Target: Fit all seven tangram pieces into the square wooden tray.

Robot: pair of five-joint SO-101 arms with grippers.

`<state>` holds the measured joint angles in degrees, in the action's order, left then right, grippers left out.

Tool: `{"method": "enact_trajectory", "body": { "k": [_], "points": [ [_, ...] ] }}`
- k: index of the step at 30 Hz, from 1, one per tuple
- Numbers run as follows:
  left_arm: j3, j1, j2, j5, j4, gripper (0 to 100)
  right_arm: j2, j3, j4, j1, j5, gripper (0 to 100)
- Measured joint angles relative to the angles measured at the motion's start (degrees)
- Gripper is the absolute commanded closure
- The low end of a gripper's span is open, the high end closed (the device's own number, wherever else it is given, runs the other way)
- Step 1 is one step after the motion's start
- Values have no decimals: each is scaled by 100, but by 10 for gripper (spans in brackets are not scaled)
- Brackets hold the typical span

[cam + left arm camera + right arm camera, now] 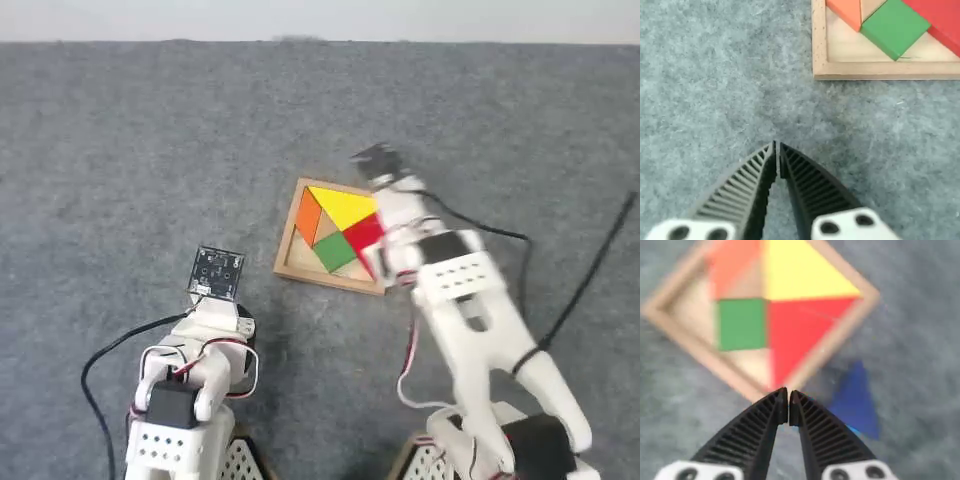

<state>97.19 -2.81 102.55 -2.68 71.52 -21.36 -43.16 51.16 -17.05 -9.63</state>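
5 pieces are seen seated in the tray [320, 278]: orange [732, 262], yellow [800, 270], red [797, 335], green and a small tan triangle. Bare wood is left around green, so the task is judged over half done. A blue triangle [855, 397] is left on the bench [120, 150] just outside the tray's rim, its narrow tip toward that rim, its long axis running away from it. The right gripper [788, 390] is held over that rim, jaws together. The left gripper [777, 145] is placed off a tray corner, jaws together, empty.
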Motion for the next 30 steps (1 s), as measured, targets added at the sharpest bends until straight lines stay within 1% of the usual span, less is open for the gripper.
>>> {"method": "enact_trajectory", "body": {
  "k": [2,4,7,9,17,23,30],
  "points": [
    [0,0,0,0,0,988,0,0,0,466,0,938],
    [0,0,0,0,0,988,0,0,0,712,9,864],
    [0,0,0,0,0,988,185,0,-97,756,9,756],
    [0,0,0,0,0,988,484,0,-193,721,9,738],
    [0,0,0,0,0,988,2084,571,-281,747,9,745],
    [0,0,0,0,0,988,2857,1116,-281,774,9,753],
    [0,0,0,0,0,988,2980,1301,-211,844,0,899]
  ]
}}
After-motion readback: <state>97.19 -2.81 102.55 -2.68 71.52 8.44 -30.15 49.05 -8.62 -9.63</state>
